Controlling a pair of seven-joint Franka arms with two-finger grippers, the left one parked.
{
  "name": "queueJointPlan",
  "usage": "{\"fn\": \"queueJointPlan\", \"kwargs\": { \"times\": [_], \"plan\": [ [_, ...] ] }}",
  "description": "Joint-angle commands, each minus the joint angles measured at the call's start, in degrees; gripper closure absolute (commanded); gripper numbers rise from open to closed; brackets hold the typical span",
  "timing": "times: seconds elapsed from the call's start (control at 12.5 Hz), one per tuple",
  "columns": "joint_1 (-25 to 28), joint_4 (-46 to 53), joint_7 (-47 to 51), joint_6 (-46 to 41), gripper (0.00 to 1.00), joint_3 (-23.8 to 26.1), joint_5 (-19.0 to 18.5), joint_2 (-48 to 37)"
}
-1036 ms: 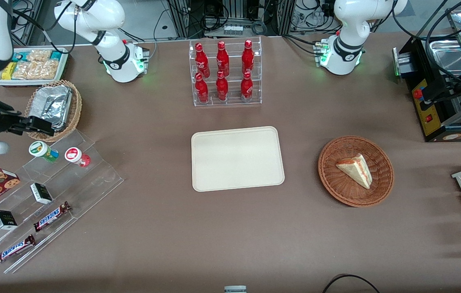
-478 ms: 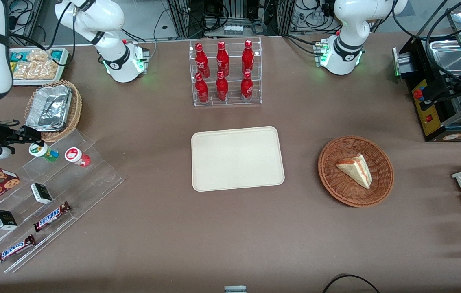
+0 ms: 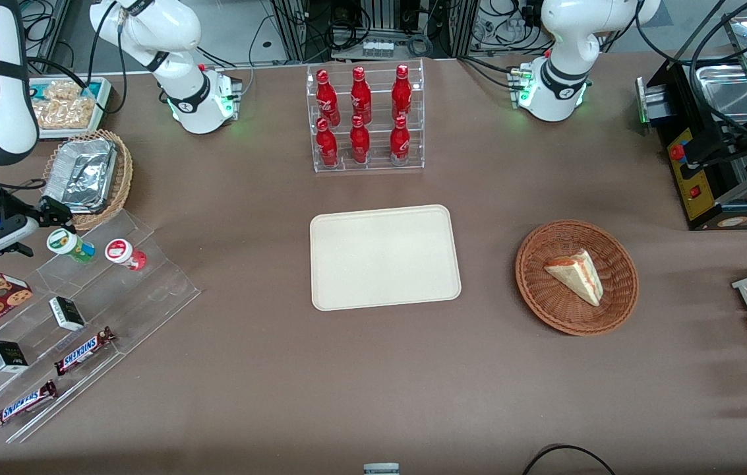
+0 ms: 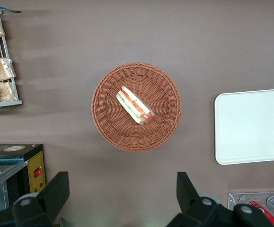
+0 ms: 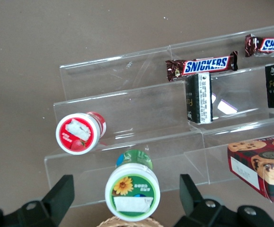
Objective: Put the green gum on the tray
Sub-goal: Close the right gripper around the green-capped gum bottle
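Right arm's black two-finger gripper [image 5: 122,208] hangs w/ fingers spread either side of small green gum canister w/ white lid [image 5: 132,190], lined up to grab it off clear acrylic stepped rack [image 5: 127,109] for beige rectangular plastic tray [image 3: 384,256].

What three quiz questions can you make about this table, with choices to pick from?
1. Where is the green gum?
A. on the clear stepped shelf
B. on the tray
C. in the basket

2. How many red bottles stand in the rack?
A. four
B. six
C. eight

3. What is the end effector doing?
A. open around the green gum
B. squeezing the red gum
C. resting on the tray

Answers:
1 A, it sits on the clear stepped shelf beside the red gum.
2 B, two rows of three.
3 A, its fingers stand apart either side of the white lid, while the tray holds nothing.
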Motion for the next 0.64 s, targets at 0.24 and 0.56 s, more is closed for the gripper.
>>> {"fn": "queueJointPlan", "kwargs": {
  "times": [0.24, 0.56],
  "plan": [
    [-0.37, -5.45, -4.53, 7.03, 0.01, -0.33, 1.27, -1.36],
    [-0.46, -5.72, -5.77, 8.53, 0.01, -1.12, 1.27, -0.39]
  ]
}}
